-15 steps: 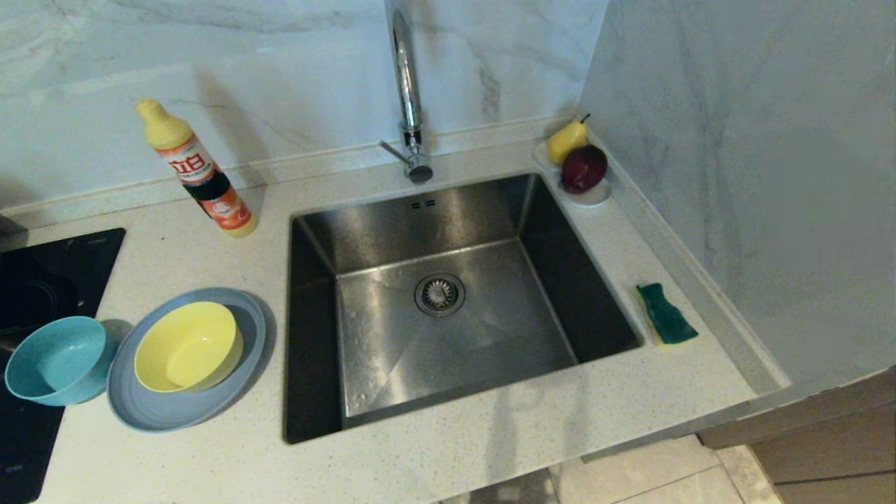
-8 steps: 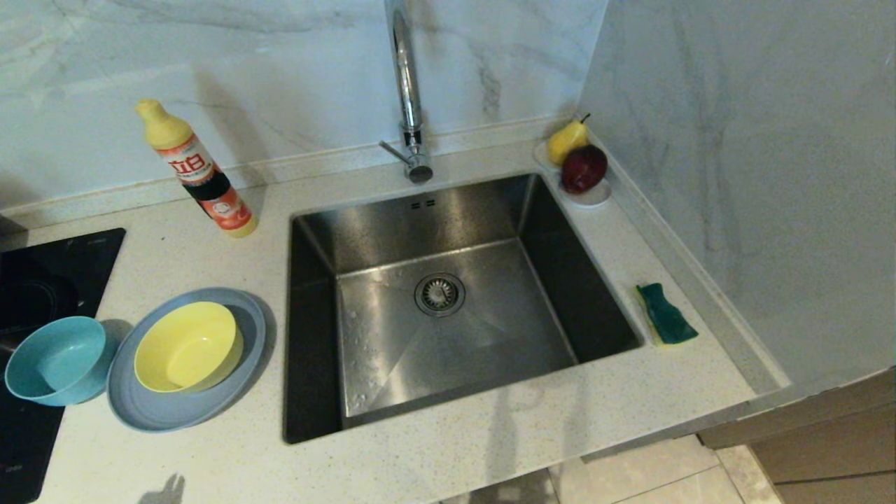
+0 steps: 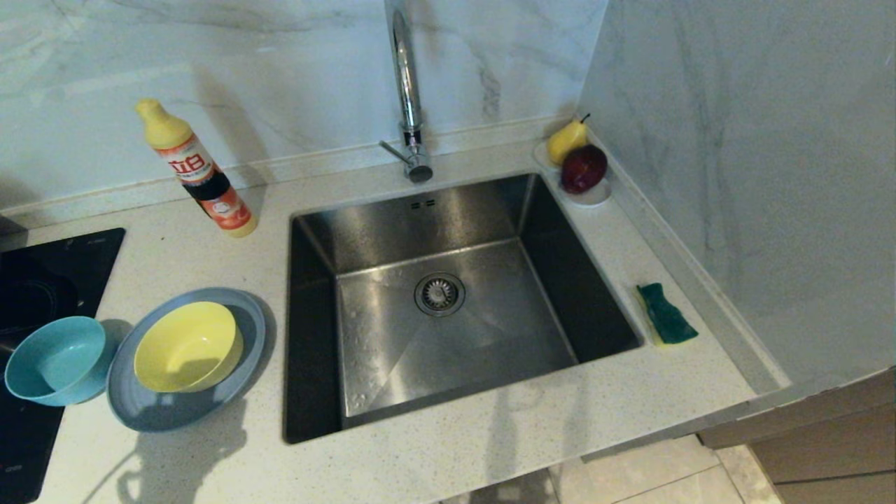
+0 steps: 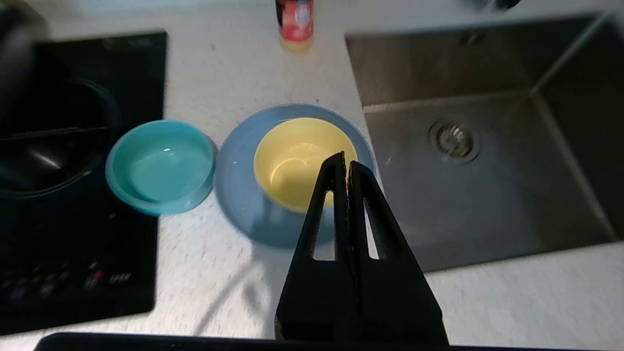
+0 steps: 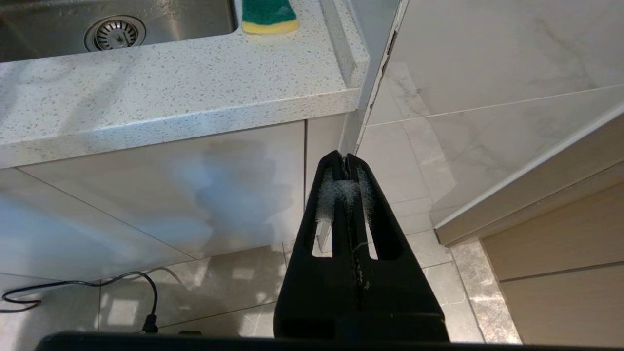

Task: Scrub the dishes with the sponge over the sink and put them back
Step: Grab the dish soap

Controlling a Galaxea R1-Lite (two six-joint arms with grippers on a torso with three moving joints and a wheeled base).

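Note:
A yellow bowl [image 3: 187,346] sits inside a grey-blue plate [image 3: 143,413] on the counter left of the sink [image 3: 448,294]; a teal bowl [image 3: 56,360] stands beside them. The green-and-yellow sponge [image 3: 666,313] lies on the counter right of the sink. My left gripper [image 4: 344,159] is shut and empty, hovering high above the near side of the yellow bowl [image 4: 297,161] and plate [image 4: 243,204]; only its shadow shows in the head view. My right gripper [image 5: 344,159] is shut and empty, parked low in front of the cabinet, below the counter edge.
A yellow detergent bottle [image 3: 199,171] stands at the back left. A chrome faucet [image 3: 408,91] rises behind the sink. A white dish with a pear and a red fruit [image 3: 581,168] sits in the back right corner. A black cooktop [image 3: 35,280] borders the far left.
A shadow of my left arm has grown across the counter's front left toward the plate. The dishes and sponge have not moved.

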